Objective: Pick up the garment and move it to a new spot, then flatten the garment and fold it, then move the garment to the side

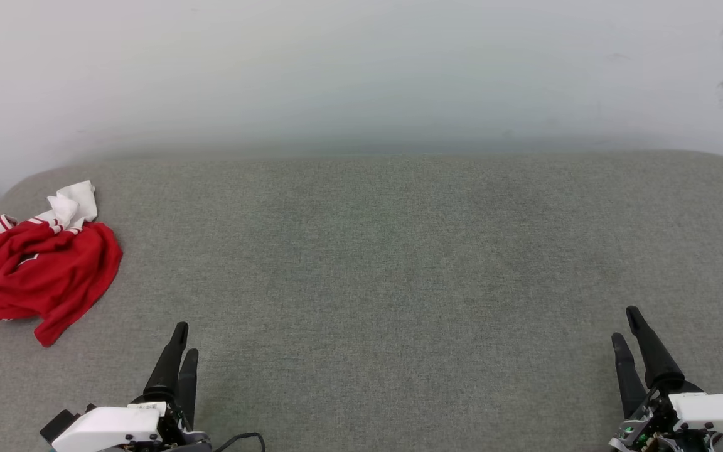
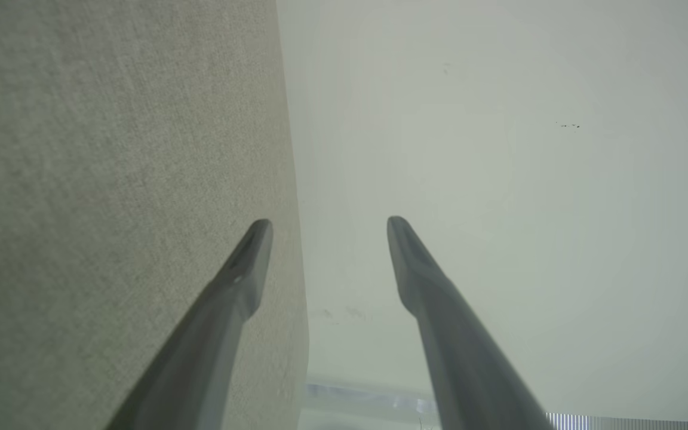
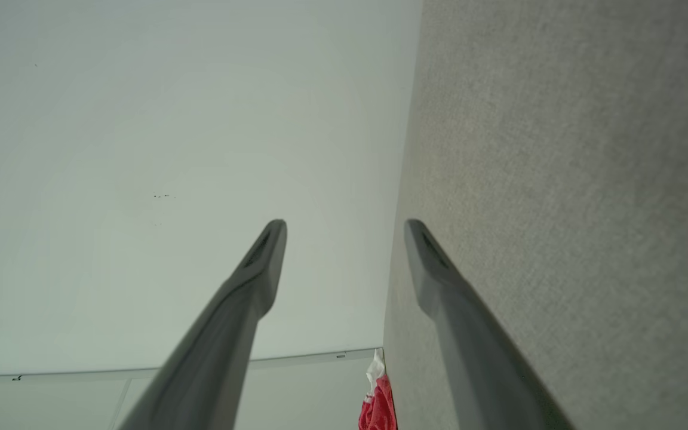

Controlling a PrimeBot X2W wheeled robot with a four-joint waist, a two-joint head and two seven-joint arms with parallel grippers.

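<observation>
The garment (image 1: 41, 270) lies crumpled in a red heap with a white sleeve on top, at the far left edge of the grey fabric surface (image 1: 368, 263). My left gripper (image 1: 186, 339) is raised at the front left, to the right of the heap and nearer than it, not touching it. In its wrist view the left gripper (image 2: 329, 221) is open and holds nothing. My right gripper (image 1: 625, 323) sits at the front right, far from the garment. Its wrist view shows the right gripper (image 3: 347, 222) open and bare, with a bit of the garment (image 3: 380, 406) far off.
A pale wall (image 1: 361, 75) rises straight behind the grey surface. The surface has rounded back corners, and the heap partly overhangs its left edge. A wide stretch of grey fabric spreads between the two grippers.
</observation>
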